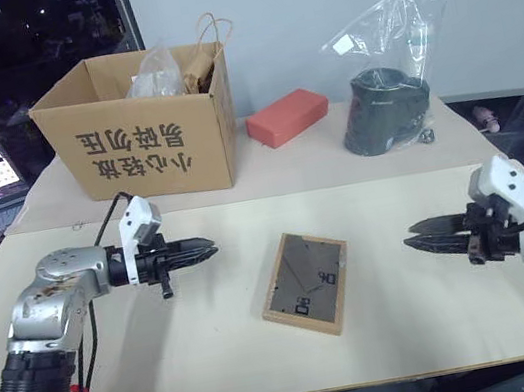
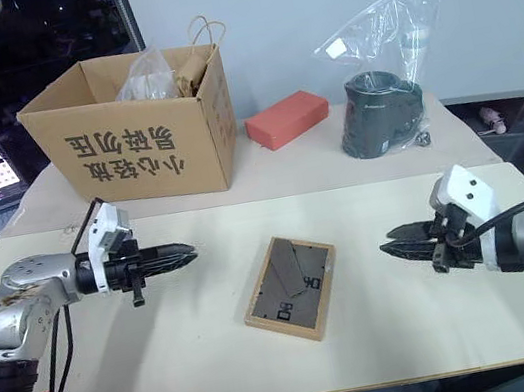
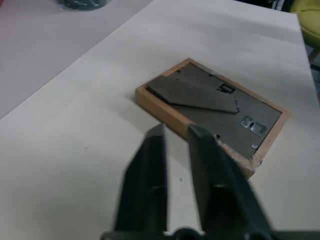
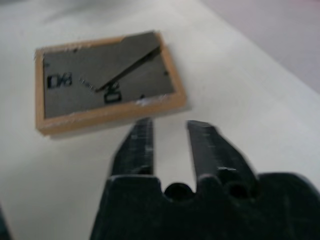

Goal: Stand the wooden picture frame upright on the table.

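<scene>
Table (image 1: 221, 366): pale, wide. Wooden picture frame (image 1: 305, 283) lies flat mid-table, back up, long axis running near-to-far, far end tilted rightward. Left gripper (image 1: 209, 252) left of frame, fingers slightly spread. Right gripper (image 1: 417, 235) right of frame, fingers slightly spread, empty.

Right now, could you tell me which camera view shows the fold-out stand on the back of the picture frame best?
The left wrist view: the stand lies folded flat on the dark back of the picture frame, large and sharp. The right wrist view shows it too, but blurred. Both eye views show the frame face down on the table, with the stand small.
</scene>
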